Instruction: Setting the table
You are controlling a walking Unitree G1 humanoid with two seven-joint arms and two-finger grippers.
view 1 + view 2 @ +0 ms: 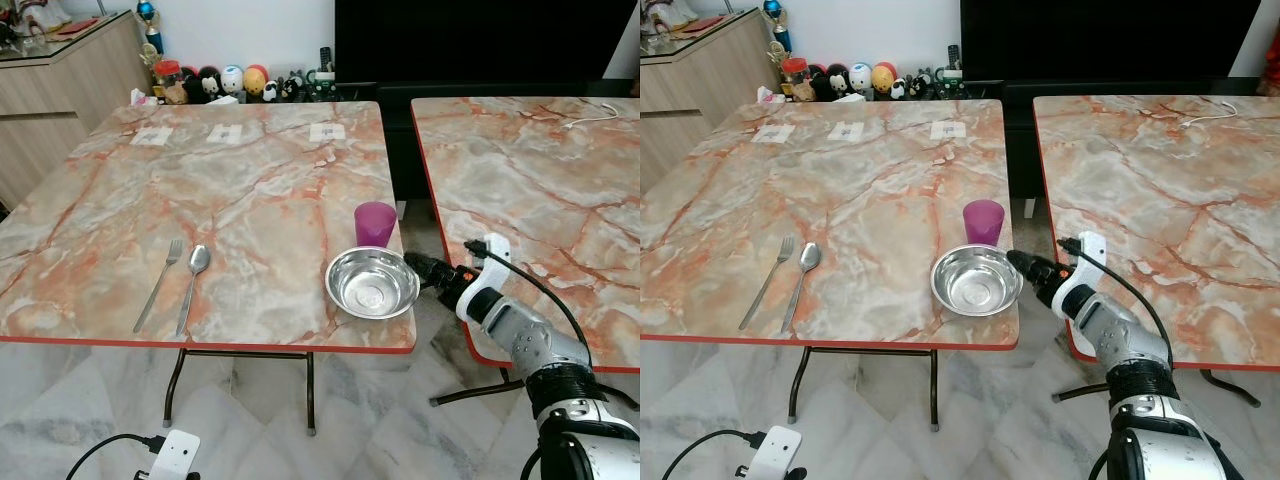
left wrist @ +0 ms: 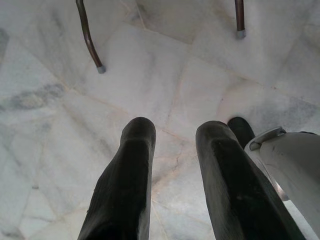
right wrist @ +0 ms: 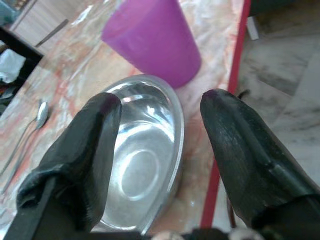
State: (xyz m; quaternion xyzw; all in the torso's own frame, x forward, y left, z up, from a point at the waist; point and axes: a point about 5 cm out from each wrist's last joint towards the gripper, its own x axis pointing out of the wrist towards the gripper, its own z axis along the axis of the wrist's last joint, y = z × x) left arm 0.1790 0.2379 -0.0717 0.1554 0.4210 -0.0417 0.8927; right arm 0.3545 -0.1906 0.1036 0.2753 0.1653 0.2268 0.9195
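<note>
— Which step of setting the table is in hand?

— As I read it, the bowl. The right claw (image 1: 418,264) sits at the near right corner of the marble-patterned, red-edged bench (image 1: 250,190), its two black fingers spread apart on either side of the rim of the round, shiny steel bowl (image 1: 372,282) — one finger over the basin, the other outside by the bench edge. It grips nothing yet.

— And the other pieces?

— The purple plastic cup (image 1: 375,223) stands upright just beside the bowl, at its twelve o'clock. The metal fork (image 1: 160,283) and metal spoon (image 1: 193,284) lie side by side, well apart at the bowl's nine o'clock.

— The left arm?

— Idle — the left claw (image 2: 172,180) hangs fingers parted, pointing at the pale marble floor (image 2: 165,85).

— What does the next move call for?

— Probably closing on the rim squarely; a thin, slick steel wall could slip or tip. The bowl is near the edge and the cup is close, so lift cleanly.
</note>
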